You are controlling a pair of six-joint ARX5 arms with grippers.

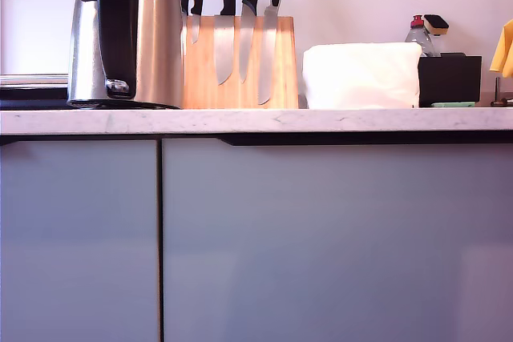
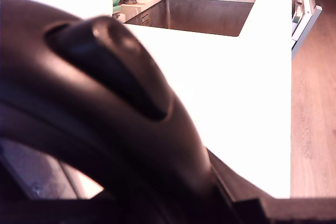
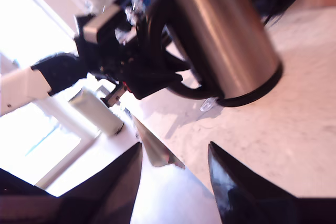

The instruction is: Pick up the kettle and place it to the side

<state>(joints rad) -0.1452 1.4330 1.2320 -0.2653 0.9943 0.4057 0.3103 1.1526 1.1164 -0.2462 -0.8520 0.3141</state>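
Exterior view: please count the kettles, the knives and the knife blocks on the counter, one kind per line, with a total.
kettle: 1
knives: 5
knife block: 1
Total: 7

The kettle [image 1: 156,34] stands at the exterior view's left, just beside the knife block [image 1: 240,62], which closes that flank. Beyond, a white bundle [image 1: 361,76] and a black box [image 1: 449,78] crowd the counter [image 1: 256,120]. Toward the sink [image 2: 202,17], bare counter lies open.
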